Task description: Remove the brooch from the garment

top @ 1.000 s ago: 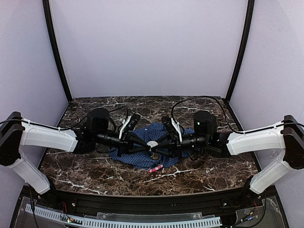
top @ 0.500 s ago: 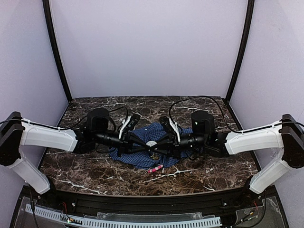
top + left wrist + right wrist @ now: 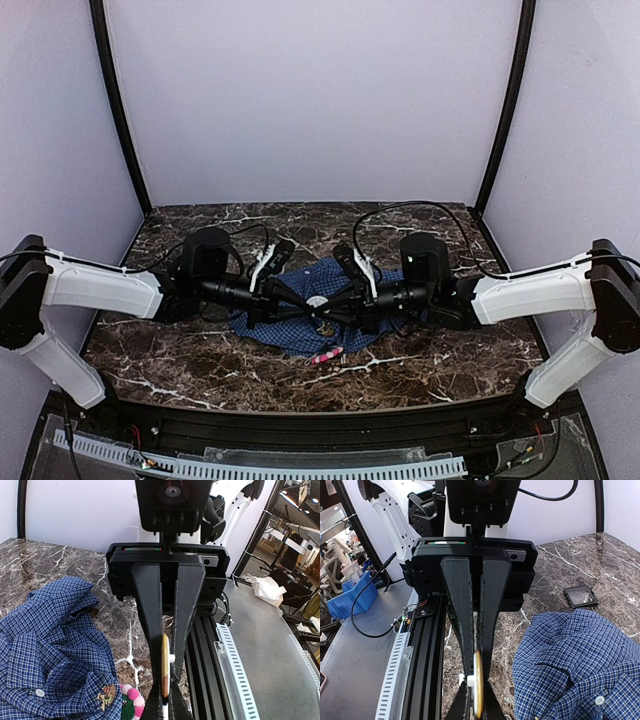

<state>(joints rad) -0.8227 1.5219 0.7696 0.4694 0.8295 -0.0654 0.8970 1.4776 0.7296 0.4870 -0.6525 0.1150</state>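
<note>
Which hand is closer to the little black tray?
Left. The tray lies beside the left hand, by the shirt's edge. The right hand reaches in from the shirt's other side, and its view shows the tray.

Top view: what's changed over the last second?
The right arm eased left toward the centre, and the right pincer closed onto the thin gold disc. The left arm, the left pincer clamped on that same disc, and the blue shirt stayed put.
</note>
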